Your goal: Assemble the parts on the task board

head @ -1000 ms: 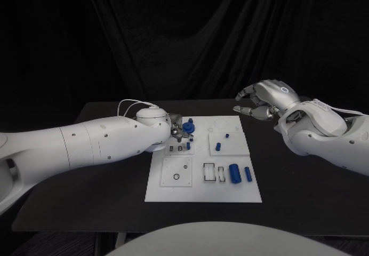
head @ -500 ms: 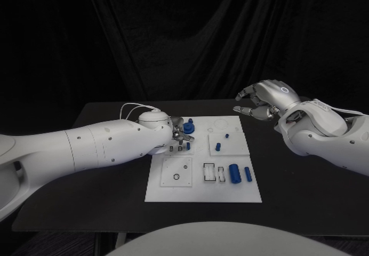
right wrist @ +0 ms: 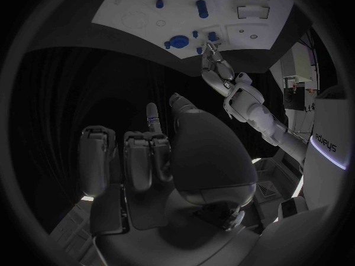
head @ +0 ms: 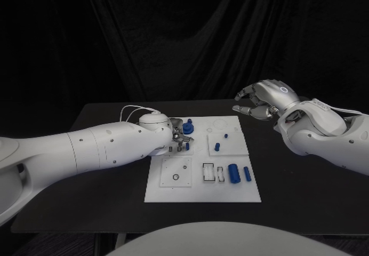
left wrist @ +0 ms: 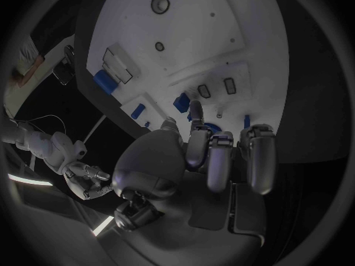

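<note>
silver fingers of my left hand (head: 178,133) are at the far left part of the task board (head: 175,193), bunched by a small blue part (left wrist: 194,113) next to the round blue piece (head: 189,128). from my left wrist view a fingertip looks like it's touching that little part, and i haven't got it pinched, but i honestly can't tell if i'm nudging it or not. the fingers are curled in close together, not spread.

my right hand (head: 261,100) hangs over the worktop (head: 107,114) past the board's far right corner, well apart from any piece. fingers are curled loosely and holding nothing.

further out on the board: two small blue pegs (head: 218,145) on the raised square to the right of my left hand, then a fat blue cylinder (head: 233,174) and a thinner one (head: 247,173) lying side by side near the right edge. some outlined slots (head: 209,172) sit beside them, plus a square plate with a small ring hole (head: 176,176) closer to me.

what worries me: that part is tiny and my fingers hide it from the head view. so if the grip is off-centre it could tip or pop out sideways when i press or lift. my knuckles will also be close to the round blue piece, so a sloppy move might knock that one.
</note>
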You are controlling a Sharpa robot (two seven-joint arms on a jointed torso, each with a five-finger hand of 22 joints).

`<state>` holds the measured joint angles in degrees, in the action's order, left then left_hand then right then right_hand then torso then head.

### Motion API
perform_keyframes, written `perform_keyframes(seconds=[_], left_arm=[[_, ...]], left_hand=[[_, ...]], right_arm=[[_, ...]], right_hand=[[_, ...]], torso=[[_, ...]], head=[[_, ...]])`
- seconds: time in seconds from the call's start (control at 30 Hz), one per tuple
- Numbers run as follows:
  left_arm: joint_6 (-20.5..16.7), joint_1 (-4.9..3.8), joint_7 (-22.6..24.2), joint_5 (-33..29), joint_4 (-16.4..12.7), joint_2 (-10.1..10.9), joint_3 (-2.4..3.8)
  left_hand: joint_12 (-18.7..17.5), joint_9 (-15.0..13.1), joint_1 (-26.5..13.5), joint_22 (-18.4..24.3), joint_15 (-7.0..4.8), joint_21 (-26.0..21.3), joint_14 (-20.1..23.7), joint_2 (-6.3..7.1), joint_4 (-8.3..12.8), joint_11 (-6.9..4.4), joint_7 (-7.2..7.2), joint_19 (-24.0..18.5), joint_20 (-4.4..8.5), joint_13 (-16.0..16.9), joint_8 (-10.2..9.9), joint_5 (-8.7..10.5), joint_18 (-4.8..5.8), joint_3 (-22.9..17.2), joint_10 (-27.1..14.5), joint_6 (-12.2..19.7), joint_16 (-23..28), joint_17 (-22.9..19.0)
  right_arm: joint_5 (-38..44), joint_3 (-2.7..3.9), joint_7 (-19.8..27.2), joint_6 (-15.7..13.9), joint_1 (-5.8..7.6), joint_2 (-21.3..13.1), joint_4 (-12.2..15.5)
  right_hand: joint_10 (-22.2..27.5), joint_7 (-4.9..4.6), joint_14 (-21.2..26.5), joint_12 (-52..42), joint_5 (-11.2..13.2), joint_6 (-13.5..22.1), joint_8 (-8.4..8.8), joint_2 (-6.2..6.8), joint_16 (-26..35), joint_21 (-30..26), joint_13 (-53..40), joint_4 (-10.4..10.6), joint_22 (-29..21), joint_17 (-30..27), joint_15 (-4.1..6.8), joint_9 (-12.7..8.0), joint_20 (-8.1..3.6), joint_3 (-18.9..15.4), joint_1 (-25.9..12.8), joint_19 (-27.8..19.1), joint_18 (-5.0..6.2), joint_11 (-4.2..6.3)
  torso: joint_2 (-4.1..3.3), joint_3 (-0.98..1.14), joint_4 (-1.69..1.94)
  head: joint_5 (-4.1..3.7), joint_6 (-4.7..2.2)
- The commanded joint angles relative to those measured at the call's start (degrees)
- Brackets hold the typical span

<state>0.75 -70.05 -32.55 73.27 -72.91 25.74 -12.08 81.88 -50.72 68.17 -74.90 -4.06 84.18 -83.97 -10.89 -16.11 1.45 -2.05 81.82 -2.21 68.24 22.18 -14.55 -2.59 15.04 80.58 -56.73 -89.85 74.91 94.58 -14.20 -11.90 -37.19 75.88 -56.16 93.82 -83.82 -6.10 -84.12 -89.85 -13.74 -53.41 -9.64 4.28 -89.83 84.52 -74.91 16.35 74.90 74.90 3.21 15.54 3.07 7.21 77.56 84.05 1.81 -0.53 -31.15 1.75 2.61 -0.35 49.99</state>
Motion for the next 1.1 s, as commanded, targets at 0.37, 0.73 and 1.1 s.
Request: perform_keyframes(seconds=[0.37,0.73,1.1], left_arm=[[-0.5,0.35,1.0,0.1,0.1,-0.5,0.07],[-0.5,0.85,0.8,0.1,0.3,-0.9,0.07],[-0.1,1.26,0.6,0.1,1.0,-1.1,0.07]], left_hand=[[8.1,0.3,1.6,-2.6,-0.17,-0.7,-6.0,0.03,0.3,-3.07,0.01,-0.9,-0.03,21.8,-1.4,-1.47,-0.58,-0.8,9.4,-1.1,-0.1,15.1],[8.1,0.4,2.8,-2.7,-0.22,-0.9,-6.0,0.43,0.9,-3.15,0.1,-0.8,-0.01,21.8,-2.7,-3.76,-0.58,-1.7,9.4,-1.6,-0.1,15.1],[8.1,0.3,3.2,-2.8,-0.26,-0.9,-6.0,0.51,1.0,-3.19,0.15,-0.8,0.02,21.8,-3.0,-4.35,-0.57,-2.0,9.4,-1.8,-0.1,15.1]], right_arm=[[0.1,0.04,0.1,-0.5,-0.13,0.1,-0.2],[0.1,0.04,0.2,-0.4,-0.16,0.2,-0.4],[0.1,0.04,0.3,-0.3,-0.19,0.2,-0.4]], right_hand=[[-6.2,0.12,-5.9,-0.1,0.0,-0.4,0.24,-0.04,-0.2,-0.2,-15.1,0.3,13.2,15.1,-0.45,-0.1,0.42,-0.2,-0.5,3.2,-0.35,-0.4],[-6.2,0.12,-5.9,-0.1,0.0,-0.4,0.24,-0.04,-0.2,-0.2,-15.1,0.3,13.2,15.1,-0.45,-0.1,0.42,-0.2,-0.5,3.2,-0.35,-0.4],[-6.2,0.12,-5.9,-0.1,0.0,-0.4,0.24,-0.04,-0.2,-0.2,-15.1,0.3,13.2,15.1,-0.45,-0.1,0.42,-0.2,-0.5,3.2,-0.35,-0.4]], torso=[[0.03,0.09,-0.11],[0.09,0.09,-0.21],[0.14,0.12,-0.05]], head=[[-0.3,0.01],[-0.43,0.01],[-0.53,0.01]])
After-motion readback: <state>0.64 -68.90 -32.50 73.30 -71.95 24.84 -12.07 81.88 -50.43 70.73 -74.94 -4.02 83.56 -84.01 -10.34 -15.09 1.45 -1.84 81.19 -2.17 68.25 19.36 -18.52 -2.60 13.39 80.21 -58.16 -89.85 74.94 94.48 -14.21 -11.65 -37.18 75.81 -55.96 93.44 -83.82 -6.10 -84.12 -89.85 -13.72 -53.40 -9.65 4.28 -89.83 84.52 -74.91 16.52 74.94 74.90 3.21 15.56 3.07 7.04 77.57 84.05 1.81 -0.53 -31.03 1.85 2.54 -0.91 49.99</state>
